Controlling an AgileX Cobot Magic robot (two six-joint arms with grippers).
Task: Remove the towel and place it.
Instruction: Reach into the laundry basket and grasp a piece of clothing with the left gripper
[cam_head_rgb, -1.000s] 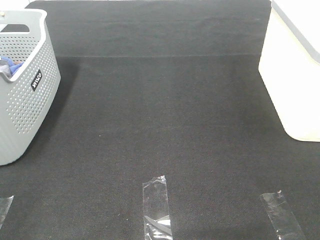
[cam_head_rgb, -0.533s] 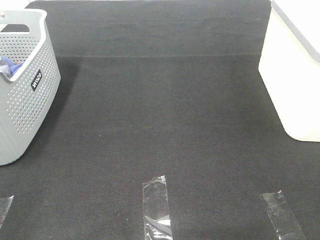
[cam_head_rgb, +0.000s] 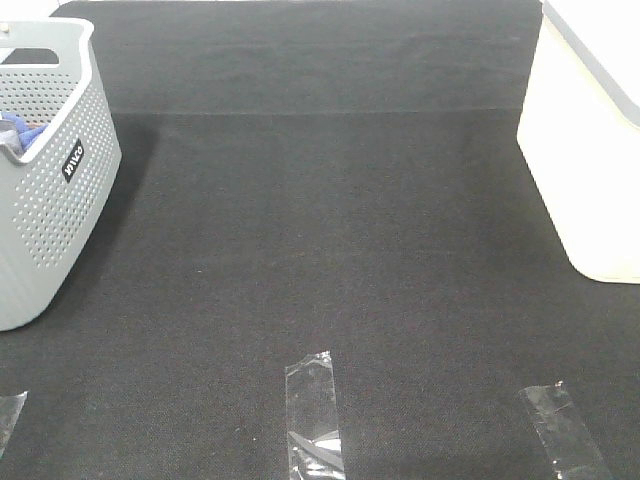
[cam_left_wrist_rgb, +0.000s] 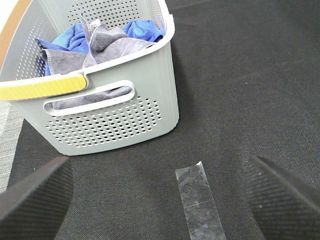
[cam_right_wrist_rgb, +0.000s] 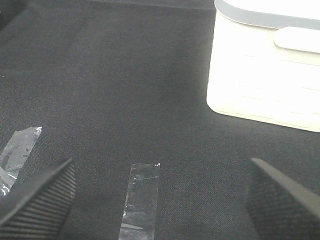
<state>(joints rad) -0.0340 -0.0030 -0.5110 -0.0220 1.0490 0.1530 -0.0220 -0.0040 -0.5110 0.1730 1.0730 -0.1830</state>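
Note:
The grey-lavender towel (cam_left_wrist_rgb: 102, 44) lies crumpled inside the grey perforated basket (cam_left_wrist_rgb: 115, 120), mixed with a bright blue cloth (cam_left_wrist_rgb: 142, 29). In the exterior high view the basket (cam_head_rgb: 45, 200) stands at the far left, and only a bit of blue cloth (cam_head_rgb: 20, 130) shows over its rim. My left gripper (cam_left_wrist_rgb: 160, 200) hovers open over the mat just in front of the basket, nothing between its fingers. My right gripper (cam_right_wrist_rgb: 160, 200) is open over the mat near the white bin (cam_right_wrist_rgb: 265, 65), holding nothing. Neither gripper appears in the exterior high view.
A black mat (cam_head_rgb: 330, 230) covers the table. A white bin (cam_head_rgb: 590, 130) stands at the right edge. Clear tape strips (cam_head_rgb: 312, 415) (cam_head_rgb: 562, 430) are stuck to the mat near the front. The basket has a yellow handle (cam_left_wrist_rgb: 42, 87).

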